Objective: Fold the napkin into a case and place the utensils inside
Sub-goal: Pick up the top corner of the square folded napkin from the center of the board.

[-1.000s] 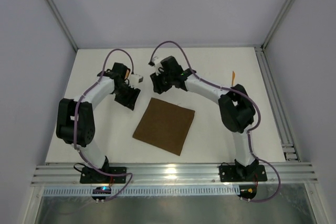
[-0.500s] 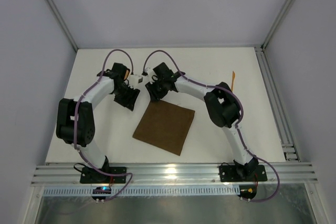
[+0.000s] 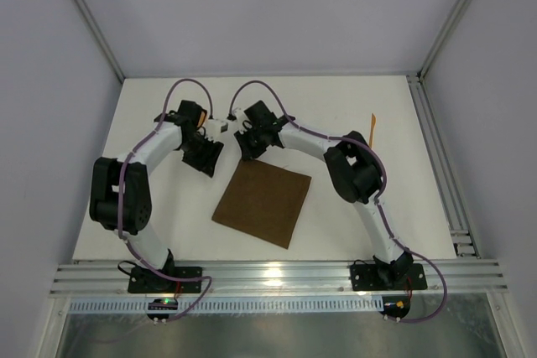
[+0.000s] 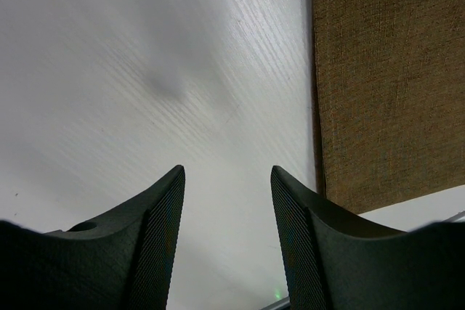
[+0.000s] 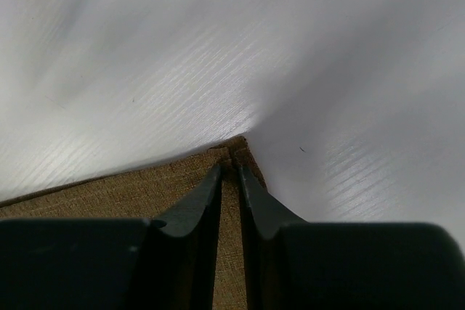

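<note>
**A:** Where is the napkin sitting?

**B:** The napkin [image 3: 263, 200] is lying flat and unfolded mid-worktop [image 3: 327, 224], turned corner-on to the arms. No case is formed yet. One orange utensil [image 3: 372, 126] is lying well apart at the far right, near the rail [image 3: 439, 165]. I can't make out a second one.

**A:** Fingers?

**B:** The right gripper [image 5: 231, 172] is sitting on the napkin's far corner. Its fingers are narrowed to a slit, with the corner tip between them and a small pleat showing there. I'm reading that as a pinch on the cloth. The left gripper [image 4: 227, 176] is hovering over bare worktop just beside the napkin's left edge, fingers half open and holding nothing.

**A:** So we're looking at the grab for the first fold. How do we do it well?

**B:** I'm judging here:
- **Grip:** the bite is only on the very tip, so it's worth confirming both fingers are gripping fabric before lifting. Soft cloth slips out of a shallow pinch.
- **Lift:** go low, just enough to clear the layer underneath, and carry the corner straight across so the edges line up.
- **Left gripper:** it's sitting idle at the edge. Pinning the cloth there would stop the whole napkin from dragging.

**A:** Main risk?

**B:** The napkin could slide rather than fold. Or the fold comes out skewed, leaving a crooked pouch for the utensils.
</note>
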You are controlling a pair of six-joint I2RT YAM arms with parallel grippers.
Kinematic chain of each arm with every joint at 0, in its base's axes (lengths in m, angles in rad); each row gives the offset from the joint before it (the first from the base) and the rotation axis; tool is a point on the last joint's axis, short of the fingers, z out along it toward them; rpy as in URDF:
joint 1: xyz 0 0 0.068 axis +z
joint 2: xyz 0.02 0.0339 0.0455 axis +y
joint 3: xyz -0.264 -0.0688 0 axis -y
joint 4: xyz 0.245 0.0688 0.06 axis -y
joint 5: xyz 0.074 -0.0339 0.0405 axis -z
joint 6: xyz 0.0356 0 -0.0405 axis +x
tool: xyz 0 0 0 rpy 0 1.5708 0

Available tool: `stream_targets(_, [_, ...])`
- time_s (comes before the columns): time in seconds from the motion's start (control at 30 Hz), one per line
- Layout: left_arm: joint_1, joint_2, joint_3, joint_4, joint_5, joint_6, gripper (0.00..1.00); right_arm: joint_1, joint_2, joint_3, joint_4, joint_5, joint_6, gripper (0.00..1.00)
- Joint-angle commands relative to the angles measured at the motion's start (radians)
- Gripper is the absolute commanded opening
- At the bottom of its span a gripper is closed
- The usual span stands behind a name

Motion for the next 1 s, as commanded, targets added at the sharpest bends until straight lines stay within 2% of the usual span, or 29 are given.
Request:
stream_targets(0.0, [0.013,-0.018,0.017,0.002,0.041,0.018,0.53,0.006,0.001,0.003,0.036,0.004,0.017,0.18])
stream_targets(0.07, [0.017,-0.018,0.019,0.001,0.049,0.020,0.53,0.004,-0.001,0.002,0.039,0.013,0.017,0.12])
stream_targets(0.1, [0.019,-0.019,0.019,-0.001,0.052,0.020,0.53,0.004,-0.002,-0.003,0.046,0.018,0.017,0.05])
stream_targets(0.13, [0.021,-0.019,0.021,-0.001,0.054,0.020,0.53,0.004,-0.005,-0.008,0.052,0.019,0.017,0.03])
stream_targets(0.43, [0.025,-0.011,0.025,-0.018,0.112,0.024,0.52,0.004,-0.117,-0.104,0.146,-0.042,0.057,0.03])
stream_targets(0.5, [0.025,-0.005,0.031,-0.022,0.130,0.020,0.52,0.004,-0.114,-0.107,0.151,-0.044,0.059,0.09])
stream_targets(0.53, [0.025,0.007,0.036,-0.022,0.136,0.018,0.52,0.004,-0.110,-0.107,0.152,-0.042,0.062,0.20])
stream_targets(0.57, [0.025,0.015,0.042,-0.022,0.146,0.015,0.52,0.003,-0.102,-0.106,0.154,-0.025,0.069,0.24])
stream_targets(0.7, [0.016,0.087,0.100,-0.009,0.244,-0.025,0.53,-0.015,-0.102,-0.141,0.204,-0.062,0.132,0.25])
stream_targets(0.8, [-0.024,0.151,0.146,0.027,0.242,-0.055,0.52,-0.058,-0.175,-0.233,0.316,-0.112,0.224,0.23])
stream_targets(0.97, [-0.096,0.226,0.198,0.077,0.207,-0.091,0.50,-0.117,-0.245,-0.291,0.365,-0.200,0.309,0.22])
